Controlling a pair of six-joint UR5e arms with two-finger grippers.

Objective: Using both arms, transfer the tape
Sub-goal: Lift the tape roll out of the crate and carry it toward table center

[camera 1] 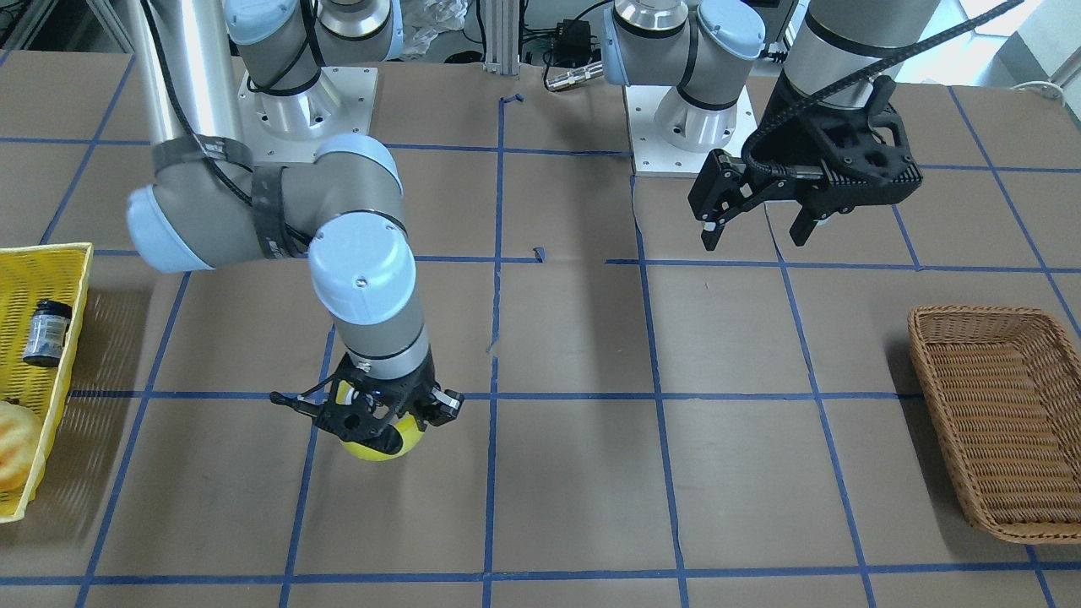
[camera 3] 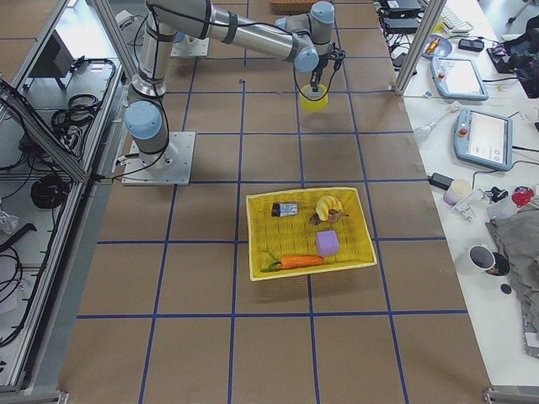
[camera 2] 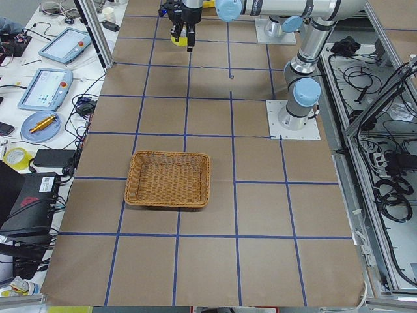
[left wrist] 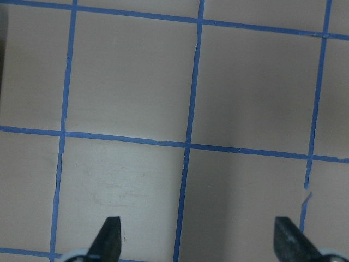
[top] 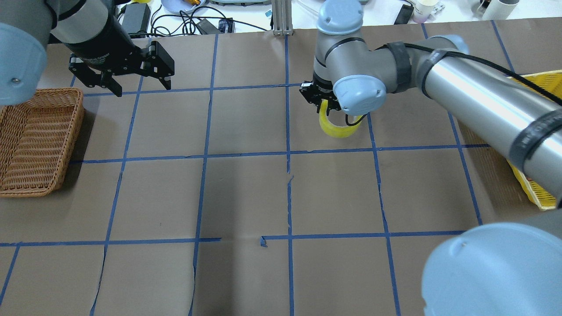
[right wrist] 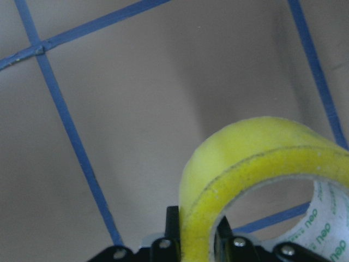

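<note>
The yellow tape roll (camera 1: 382,441) hangs upright from my right gripper (camera 1: 372,422), whose jaws are shut on the roll's wall, one finger inside the ring and one outside. It is held a little above the brown table. In the overhead view the tape (top: 338,126) sits under the right gripper (top: 326,105), right of the centre line. The right wrist view shows the roll (right wrist: 256,164) close up with its white core. My left gripper (top: 120,83) is open and empty, far off beside the wicker basket; its fingertips (left wrist: 110,236) stand wide apart over bare table.
A wicker basket (top: 37,140) lies at the table's left end. A yellow basket (camera 3: 307,231) at the right end holds a dark jar (camera 1: 46,332) and other items. Blue tape lines grid the table (top: 246,197).
</note>
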